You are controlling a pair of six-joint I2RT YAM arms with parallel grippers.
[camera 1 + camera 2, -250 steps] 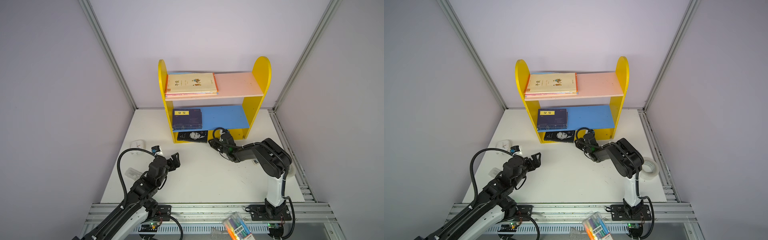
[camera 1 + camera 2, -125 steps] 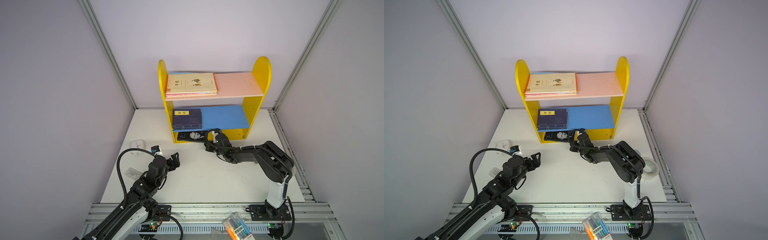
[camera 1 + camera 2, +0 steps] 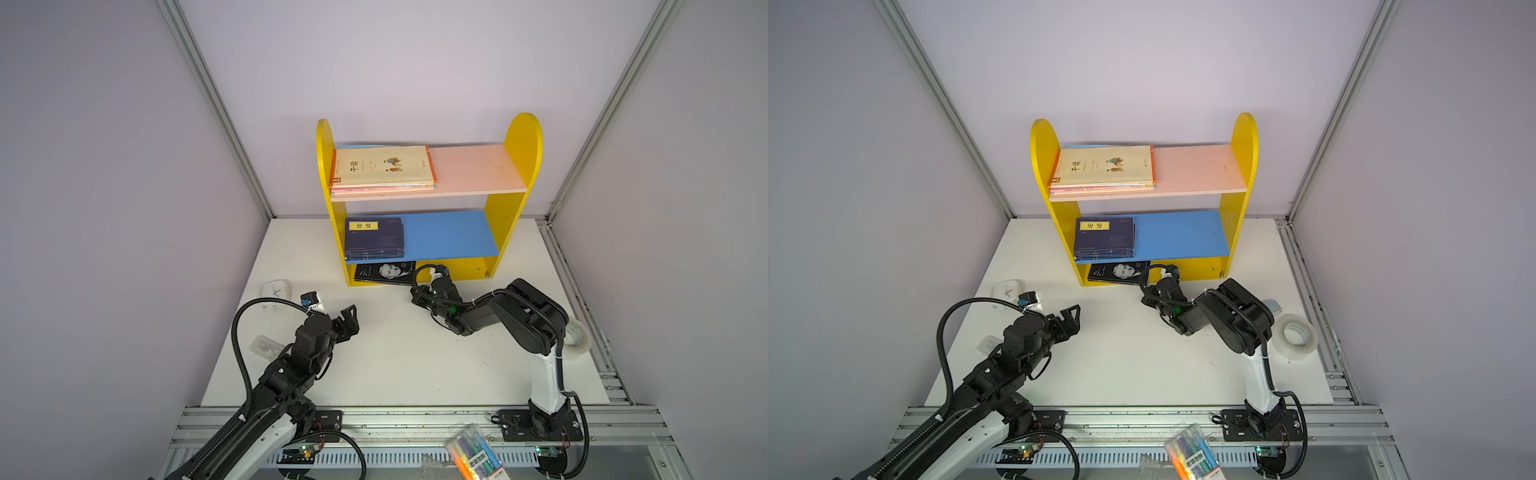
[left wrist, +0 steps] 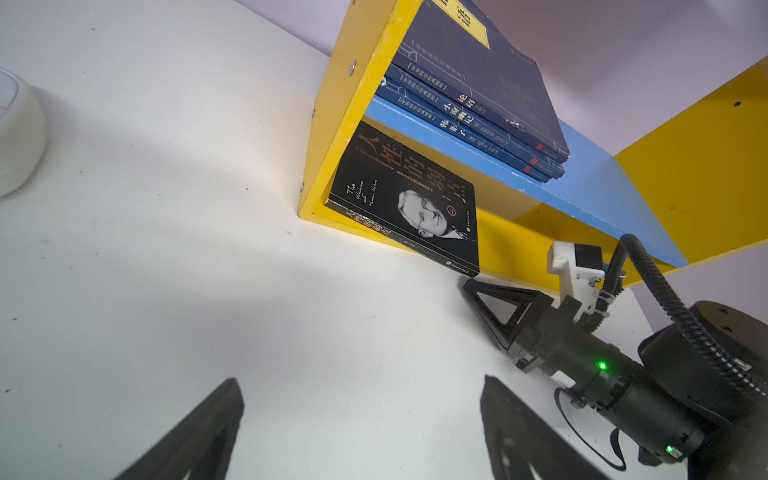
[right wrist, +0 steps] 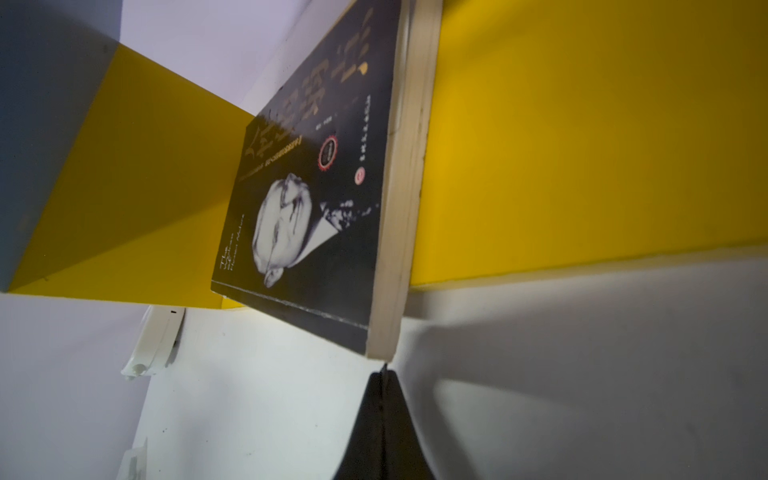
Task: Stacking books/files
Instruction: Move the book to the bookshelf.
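Observation:
A yellow shelf unit (image 3: 513,166) holds the books. Cream-covered books (image 3: 382,170) are stacked on its pink top board, and three navy books (image 3: 374,239) on the blue board. A black book with gold lettering (image 3: 384,273) lies flat on the yellow bottom board under the blue board, its front edge sticking out. My right gripper (image 3: 414,291) is shut with nothing in it. Its tip (image 5: 384,372) sits at the black book's (image 5: 316,199) near right corner, touching or nearly touching. My left gripper (image 3: 351,318) hovers open over bare table, empty (image 4: 361,386).
A white clock (image 3: 274,289) and a clear plastic piece (image 3: 264,347) lie left of the left arm. A tape roll (image 3: 1296,334) and a light-blue block (image 3: 1273,306) sit behind the right arm. A marker pack (image 3: 473,457) rests on the front rail.
My right gripper closed and moved down slightly at the black book's corner. The left arm has not moved.

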